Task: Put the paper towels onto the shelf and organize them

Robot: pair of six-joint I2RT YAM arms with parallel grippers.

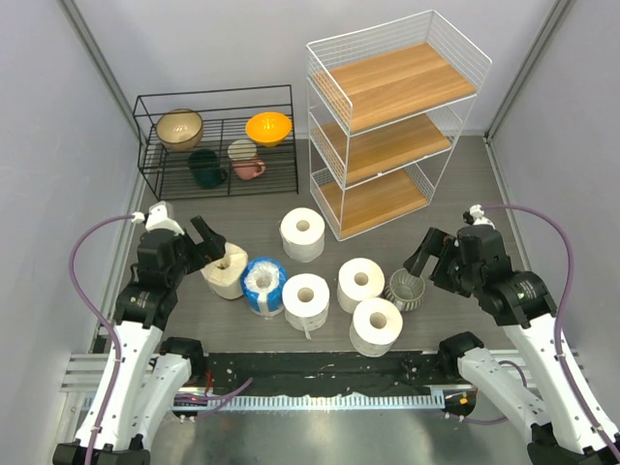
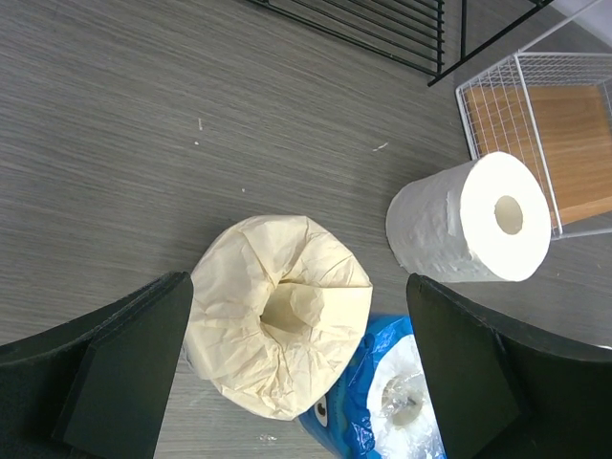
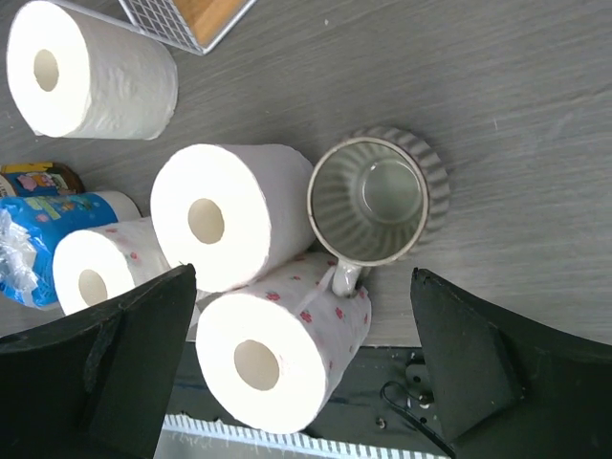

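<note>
Left wrist view: left gripper (image 2: 298,316) spread wide, one finger on either side of the upright cream roll (image 2: 277,335).
Risk: blue-wrapped roll (image 2: 382,406) leans against it, so closing could snag the wrap or topple both.
Right wrist view: right gripper (image 3: 301,316) open, empty, above grey cup (image 3: 378,196).
Shelf (image 1: 387,126): boards bare.

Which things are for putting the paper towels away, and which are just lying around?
For the job:
two plain white paper towel rolls
two white paper towel rolls with a pink flower print
cream-beige paper roll
roll in blue-and-white plastic wrap
tall white wire shelf with wooden boards

Just lying about:
grey ribbed cup
low black wire rack
tan bowl, orange bowl, dark green mug and pink mug in that rack
</note>
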